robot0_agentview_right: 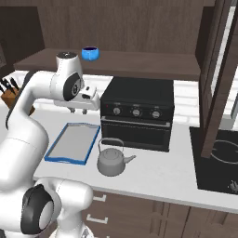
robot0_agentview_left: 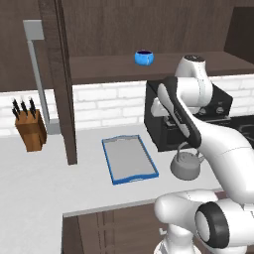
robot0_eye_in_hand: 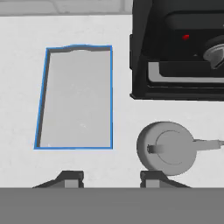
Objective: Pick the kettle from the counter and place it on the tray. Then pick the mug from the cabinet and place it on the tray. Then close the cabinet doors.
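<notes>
Counter (robot0_agentview_right: 153, 169) oven (robot0_agentview_right: 137, 114) (behind kettle (robot0_agentview_right: 111, 161))

Kitchen: counter (robot0_agentview_left: 39, 183), oven (robot0_agentview_right: 137, 114), knife block (robot0_agentview_left: 31, 130).

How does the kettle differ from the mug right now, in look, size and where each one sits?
The kettle is grey metal; the mug is bright blue. The kettle is clearly larger, with a tall arched handle and a side spout. The kettle stands on the counter beside the tray; the mug sits up on the cabinet shelf. Both are round and upright.
</notes>
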Robot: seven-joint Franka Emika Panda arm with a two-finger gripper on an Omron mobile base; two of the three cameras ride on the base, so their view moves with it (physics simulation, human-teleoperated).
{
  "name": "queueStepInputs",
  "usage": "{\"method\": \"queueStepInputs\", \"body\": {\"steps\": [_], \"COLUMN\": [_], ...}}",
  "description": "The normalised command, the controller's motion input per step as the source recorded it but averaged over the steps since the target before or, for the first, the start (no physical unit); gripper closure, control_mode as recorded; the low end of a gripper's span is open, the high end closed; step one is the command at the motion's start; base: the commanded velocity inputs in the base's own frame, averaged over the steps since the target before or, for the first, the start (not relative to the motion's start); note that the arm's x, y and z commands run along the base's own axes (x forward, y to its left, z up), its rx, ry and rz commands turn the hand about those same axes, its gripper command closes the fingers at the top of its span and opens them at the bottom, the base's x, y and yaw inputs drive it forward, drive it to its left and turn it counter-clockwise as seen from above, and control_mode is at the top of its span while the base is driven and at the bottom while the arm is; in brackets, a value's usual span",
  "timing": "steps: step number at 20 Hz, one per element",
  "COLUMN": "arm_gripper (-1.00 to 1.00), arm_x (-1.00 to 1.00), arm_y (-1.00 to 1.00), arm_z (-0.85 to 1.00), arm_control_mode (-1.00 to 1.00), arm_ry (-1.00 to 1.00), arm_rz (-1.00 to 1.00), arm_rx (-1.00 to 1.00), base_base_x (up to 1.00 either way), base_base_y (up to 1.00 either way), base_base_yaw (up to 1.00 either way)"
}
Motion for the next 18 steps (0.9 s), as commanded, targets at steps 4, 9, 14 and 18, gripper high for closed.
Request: {"method": "queueStepInputs", "body": {"steps": [4, 9, 14, 18], "arm_gripper": [-1.00, -1.00, -1.00, -1.00], "arm_x": [-0.21, -0.55, -0.47, -0.13], "arm_y": [-0.02, -0.27, -0.39, -0.37], "arm_z": [-0.05, -0.18, -0.32, -0.38], "arm_control_mode": [-1.00, -1.00, -1.00, -1.00], "arm_ry": [-0.04, -0.12, -0.12, 0.00], "arm_rz": [0.00, -0.20, -0.47, -0.54], "arm_rx": [0.00, 0.00, 0.00, 0.00], "base_base_x": [0.00, 0.00, 0.00, 0.00], "base_base_y": [0.00, 0.00, 0.00, 0.00], "base_base_yaw": [0.00, 0.00, 0.00, 0.00]}}
